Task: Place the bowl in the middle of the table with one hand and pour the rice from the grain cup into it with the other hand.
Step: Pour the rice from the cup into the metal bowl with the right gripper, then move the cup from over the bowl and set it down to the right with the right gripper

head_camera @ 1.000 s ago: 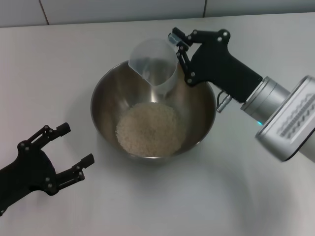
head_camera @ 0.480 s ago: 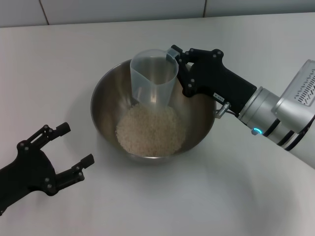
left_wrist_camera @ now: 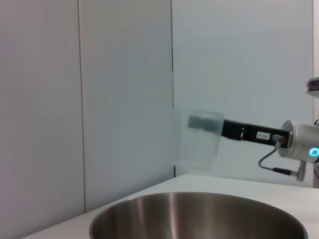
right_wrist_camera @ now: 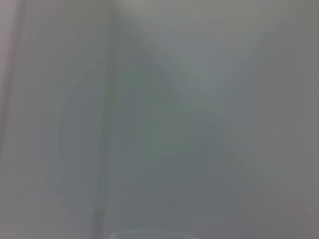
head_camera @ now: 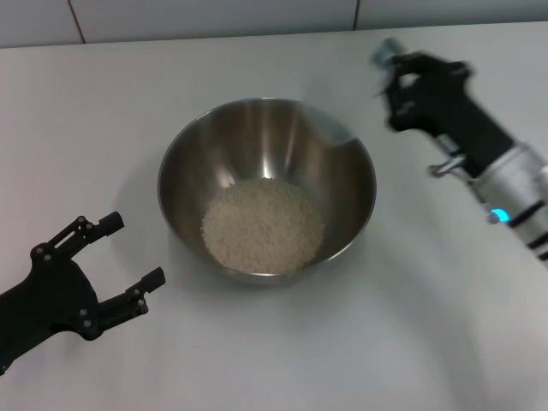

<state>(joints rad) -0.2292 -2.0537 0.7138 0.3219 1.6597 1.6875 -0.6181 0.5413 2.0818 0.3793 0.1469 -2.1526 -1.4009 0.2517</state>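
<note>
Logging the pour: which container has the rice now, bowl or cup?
The bowl: the rice lies heaped in its bottom. The cup, held in the right gripper away from the bowl, looks empty.

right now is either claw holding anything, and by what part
The right claw holds the grain cup by its side wall near the rim, lifted above the table beyond the bowl. The left claw is open and empty, near the bowl.

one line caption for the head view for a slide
Rice in the bowl; right gripper drawn aside, left gripper open nearby.
</note>
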